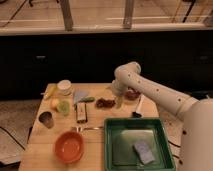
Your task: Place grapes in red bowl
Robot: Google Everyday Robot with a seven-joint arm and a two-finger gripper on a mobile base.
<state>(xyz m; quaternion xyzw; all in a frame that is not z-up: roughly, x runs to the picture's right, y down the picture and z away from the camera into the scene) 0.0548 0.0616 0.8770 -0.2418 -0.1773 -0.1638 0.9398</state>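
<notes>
Pincer [119,102] low over worktop [42,145], jaws wide, nothing held. The grapes [105,103] lie flat just beside it, mid-worktop. Red bowl [133,94] sits at the front left, toward the near edge. Bare wood lies between grapes and green tray [109,145].

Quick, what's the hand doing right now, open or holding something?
Hand: open, empty, low beside the grapes.
</notes>
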